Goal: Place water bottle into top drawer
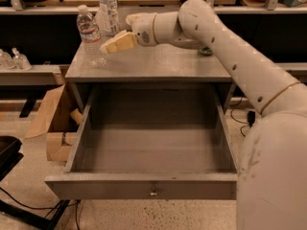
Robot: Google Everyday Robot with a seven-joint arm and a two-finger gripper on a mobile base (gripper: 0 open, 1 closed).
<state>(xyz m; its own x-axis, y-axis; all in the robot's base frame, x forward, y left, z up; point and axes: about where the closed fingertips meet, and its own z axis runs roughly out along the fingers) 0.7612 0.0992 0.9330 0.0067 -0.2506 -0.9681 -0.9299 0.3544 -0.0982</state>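
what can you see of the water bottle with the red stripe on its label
The water bottle is clear ribbed plastic with a white cap and a whitish label band striped red. It stands upright near the left edge of the cabinet top. The gripper hangs close beside it, toward the middle; contact cannot be told.

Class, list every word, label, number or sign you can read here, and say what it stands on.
No text can be read.
Water bottle: label band with red stripe, print unreadable.
Second bottle: pale label, print unreadable.
Claw, beside the water bottle over the cabinet top: no markings seen.
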